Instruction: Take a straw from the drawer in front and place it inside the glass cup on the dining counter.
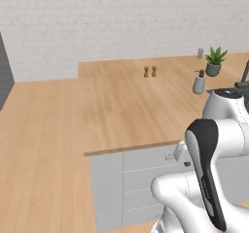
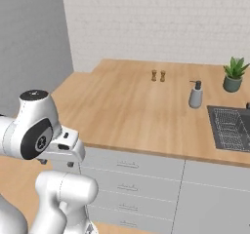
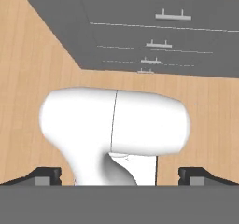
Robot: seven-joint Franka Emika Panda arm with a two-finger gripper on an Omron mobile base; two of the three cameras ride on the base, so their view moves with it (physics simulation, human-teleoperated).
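Note:
The drawer (image 2: 128, 164) is the top one in a stack of flat grey fronts under the dining counter (image 1: 121, 110), and it is shut. In the hand view its silver bar handle (image 3: 173, 17) sits at the top. The straw is hidden. A small greyish glass cup (image 1: 200, 53) stands far back on the counter, beside the plant. My gripper (image 3: 120, 176) hangs in front of the drawers, above the wood floor and pointing down. It is open, with the fingertips (image 3: 44, 175) wide apart and nothing between them.
A grey pump bottle (image 2: 196, 94) and a potted plant (image 2: 234, 75) stand near the inset dark sink (image 2: 232, 128). Two small brown shakers (image 1: 150, 72) sit mid-counter. Three lower drawers (image 3: 150, 60) are shut. A white brick wall runs behind.

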